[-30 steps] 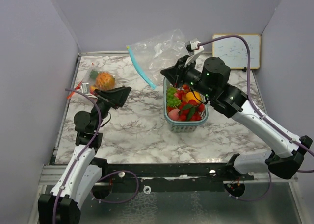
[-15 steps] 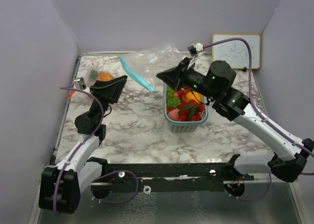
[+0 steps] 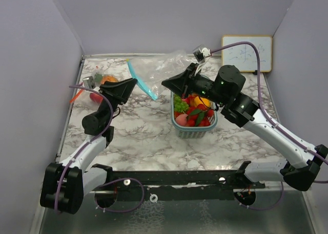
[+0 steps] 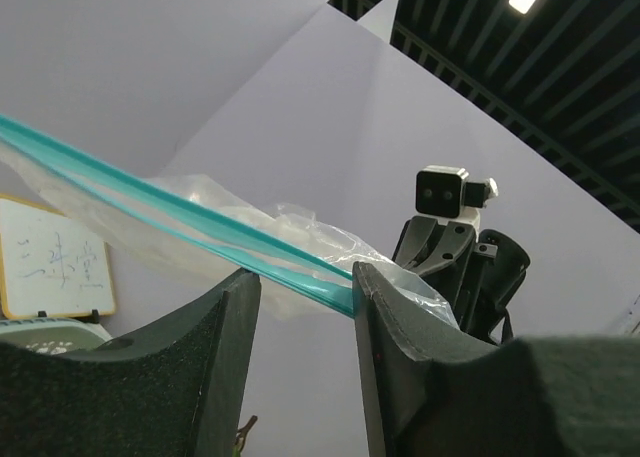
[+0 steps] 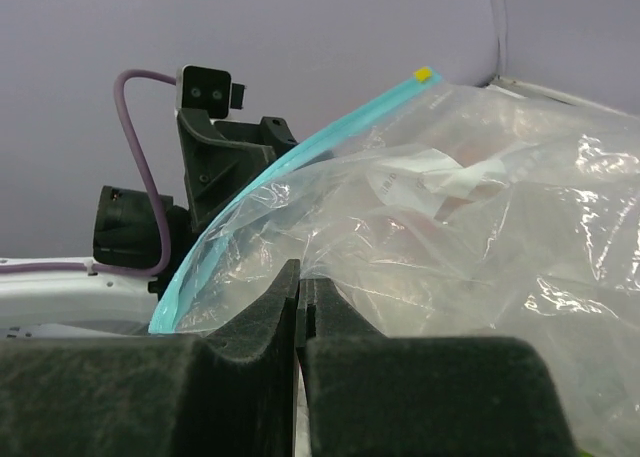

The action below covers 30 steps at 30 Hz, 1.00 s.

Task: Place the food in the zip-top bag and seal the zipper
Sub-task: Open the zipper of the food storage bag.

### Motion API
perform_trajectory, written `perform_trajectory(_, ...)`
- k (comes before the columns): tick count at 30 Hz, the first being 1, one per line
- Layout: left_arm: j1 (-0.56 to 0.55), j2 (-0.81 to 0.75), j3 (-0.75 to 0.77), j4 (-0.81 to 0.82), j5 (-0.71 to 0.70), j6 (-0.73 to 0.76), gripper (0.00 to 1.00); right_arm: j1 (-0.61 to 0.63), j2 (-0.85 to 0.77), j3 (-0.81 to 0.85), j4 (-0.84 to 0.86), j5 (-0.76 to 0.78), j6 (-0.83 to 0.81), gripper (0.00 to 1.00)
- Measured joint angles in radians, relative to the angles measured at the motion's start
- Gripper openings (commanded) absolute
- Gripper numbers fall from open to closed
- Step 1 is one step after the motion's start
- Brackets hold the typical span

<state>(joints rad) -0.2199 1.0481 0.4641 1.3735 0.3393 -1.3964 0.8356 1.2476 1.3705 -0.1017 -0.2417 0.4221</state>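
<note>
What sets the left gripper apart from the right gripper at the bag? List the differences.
The left gripper has its jaws standing apart; the right gripper has them pressed together. The left gripper clamps nothing, and the teal zipper strip only runs into its gap; the right gripper pinches the clear film of the zip-top bag. Shared: both point toward each other at the same bag.

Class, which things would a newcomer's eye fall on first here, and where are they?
A clear plastic zip-top bag, edged by a teal zipper, hangs in the air toward the back, pinched in the right pincer. Right of centre stands a teal mesh basket heaped with glossy toy fruits and vegetables.
</note>
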Motion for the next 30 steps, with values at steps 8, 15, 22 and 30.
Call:
perform_trajectory(8, -0.011, 0.042, -0.013, 0.071, -0.001, -0.019, 0.0, 0.0, -0.026, -0.027, -0.001, 0.0, 0.011, 0.01)
perform_trajectory(15, -0.011, 0.059, -0.013, 0.104, -0.005, -0.023, 0.0, 0.0, -0.032, -0.047, 0.006, -0.009, 0.02, 0.04)
perform_trajectory(22, -0.011, 0.046, 0.035, 0.0, 0.087, 0.081, 0.0, -0.004, -0.005, -0.017, -0.117, 0.004, -0.045, 0.5)
perform_trajectory(30, -0.011, -0.169, 0.306, -0.875, 0.099, 0.616, 0.0, -0.005, 0.044, 0.063, -0.293, 0.066, -0.196, 0.54)
